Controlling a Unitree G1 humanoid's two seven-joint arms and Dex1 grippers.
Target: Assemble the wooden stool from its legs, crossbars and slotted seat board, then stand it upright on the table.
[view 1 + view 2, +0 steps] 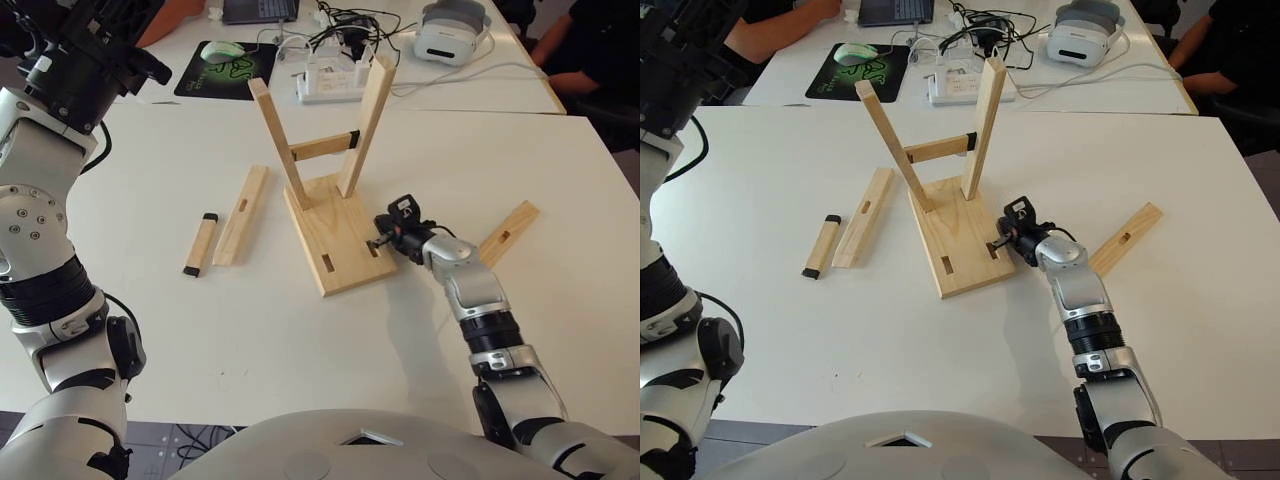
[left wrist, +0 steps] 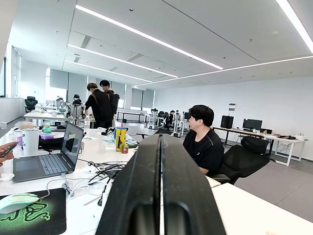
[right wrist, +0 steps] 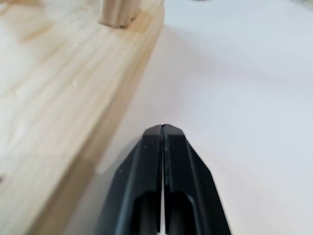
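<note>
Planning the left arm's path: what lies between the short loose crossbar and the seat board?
One loose leg lies flat between the crossbar and the seat board, nearer the crossbar. Both eye views show it.

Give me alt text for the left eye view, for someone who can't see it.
A seat board lies flat on the white table with two legs standing in it, joined by a crossbar. The shut right gripper sits at the board's right edge. A loose leg and short bar lie left of it, another leg right.
</note>
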